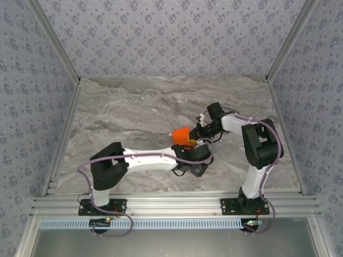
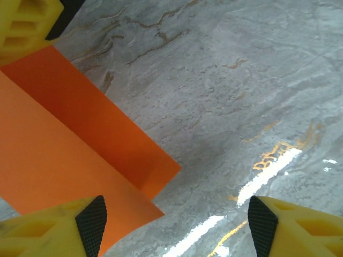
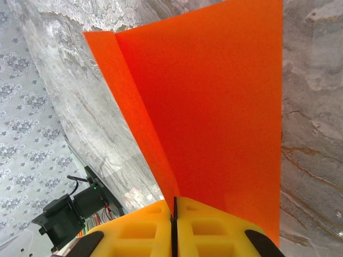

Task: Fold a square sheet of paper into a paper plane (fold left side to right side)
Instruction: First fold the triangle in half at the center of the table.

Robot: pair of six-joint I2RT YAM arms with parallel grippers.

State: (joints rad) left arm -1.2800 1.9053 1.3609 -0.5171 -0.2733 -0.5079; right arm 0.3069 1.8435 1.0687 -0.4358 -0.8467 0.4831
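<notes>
top view: a thin, bright orange-red sheet of paper [image 1: 181, 134] is sitting near the middle of the grey marbled tabletop [image 1: 128, 107], partly lifted off it. the right gripper [image 1: 195, 131] is reaching in from the sheet's 3 o'clock. the left gripper [image 1: 188, 145] is coming up at about its 5 o'clock, and the two wrists are crowding close together.

right wrist view: the right gripper [image 3: 174, 214] is clenched, its yellow fingers [image 3: 214, 230] pressing together at 6 o'clock with the sheet [image 3: 214, 107] pinched in the seam. the paper is fanning up toward 12 o'clock. a crease is running from the seam toward 11 o'clock, and a narrower flap is angling off on its 10 o'clock side. flowered grey-blue wallpaper [image 3: 21, 107] is showing at 9 o'clock.

left wrist view: the left gripper [image 2: 177, 233] is standing released, jaws wide with nothing between them. its black-padded yellow fingers [image 2: 64, 233] are sitting at 7 and 5 o'clock. the sheet [image 2: 64, 150] is lying across the 9 o'clock side in two overlapping layers, the paler one nearer 8 o'clock. the 7 o'clock finger is hanging over the paper's edge; i cannot tell whether it is touching. the other is hanging over bare tabletop [image 2: 241, 80]. a yellow finger [image 2: 24, 27] of the right gripper is poking in at 11 o'clock.
</notes>
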